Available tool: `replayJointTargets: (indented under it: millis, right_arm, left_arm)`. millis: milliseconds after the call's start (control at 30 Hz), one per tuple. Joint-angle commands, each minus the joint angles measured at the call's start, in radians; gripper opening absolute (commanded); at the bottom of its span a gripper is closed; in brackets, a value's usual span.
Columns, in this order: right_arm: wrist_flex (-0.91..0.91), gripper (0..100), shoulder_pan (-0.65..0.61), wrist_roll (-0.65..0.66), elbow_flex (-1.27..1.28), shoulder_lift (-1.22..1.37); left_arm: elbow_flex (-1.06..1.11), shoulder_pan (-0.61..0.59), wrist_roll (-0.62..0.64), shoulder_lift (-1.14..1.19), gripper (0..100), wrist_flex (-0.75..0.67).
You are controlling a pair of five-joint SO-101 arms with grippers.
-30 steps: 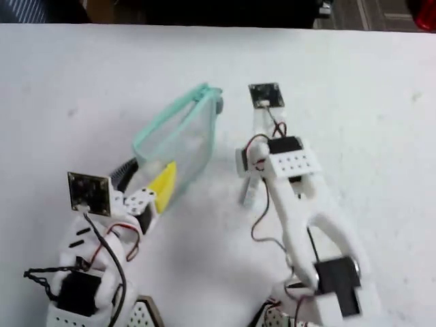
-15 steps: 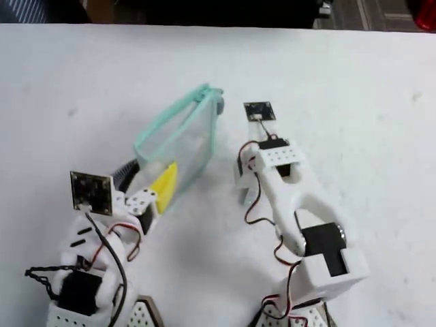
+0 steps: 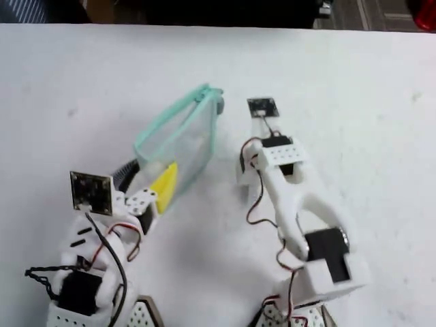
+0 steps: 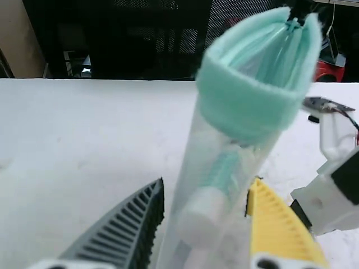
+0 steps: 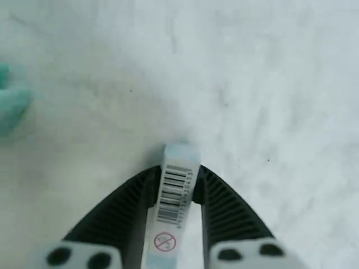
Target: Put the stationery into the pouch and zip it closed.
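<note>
Left gripper (image 4: pixel 205 196) is clenched on the near end of a clear plastic pouch with teal fabric trim (image 4: pixel 247 106), its grey and yellow jaws pressing either side. The pouch stretches away to the far right, its teal rim spread into an open loop. A teal-and-white item (image 4: pixel 219 179) shows through the wall, though what it is cannot be told. The right gripper (image 5: pixel 179 168) grasps a white barcode-labelled stick of stationery (image 5: pixel 176 185) between its black jaws, the stick's tip poking just past them above the white table (image 3: pixel 354 82). In the high view the pouch (image 3: pixel 180 139) lies just left of the right arm, apart from it, with a narrow strip of tabletop between. Bare tabletop spreads wide to the left, to the right, and on to the table's far edge, which meets a dark background.
</note>
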Motion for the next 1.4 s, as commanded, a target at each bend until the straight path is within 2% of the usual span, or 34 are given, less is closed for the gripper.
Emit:
replayJointTargets:
  millis: [0,167,300,433,567,700,800,1367]
  right_arm:
    - [0.045,1.6,0.053,-0.006,-0.074,-0.191]
    - [0.028,1.6,0.065,0.0,-0.08,-0.489]
    - [0.013,1.6,0.016,0.015,-0.083,-0.774]
    - [-0.079,1.6,-0.104,0.123,-0.081,-1.063]
    - [-0.228,1.6,-0.291,0.173,-0.068,-1.224]
    - [-0.297,1.6,-0.41,0.21,-0.066,-1.213]
    - [-0.303,1.6,-0.44,0.207,-0.072,-1.145]
    - [-0.423,1.6,-0.452,0.206,0.031,-0.915]
  left_arm:
    - [-0.003,0.01,0.012,-0.007,25,-0.026]
    - [-0.003,0.01,0.012,-0.007,25,-0.029]
    - [-0.003,0.01,0.012,-0.007,25,-0.029]
    - [-0.003,0.012,0.012,-0.007,25,-0.029]
    - [-0.002,0.013,0.012,-0.007,25,-0.029]
    - [0.011,0.056,0.006,-0.007,25,-0.031]
    - [0.018,0.067,0.006,-0.007,25,-0.031]
    - [0.017,0.061,0.005,-0.007,25,-0.032]
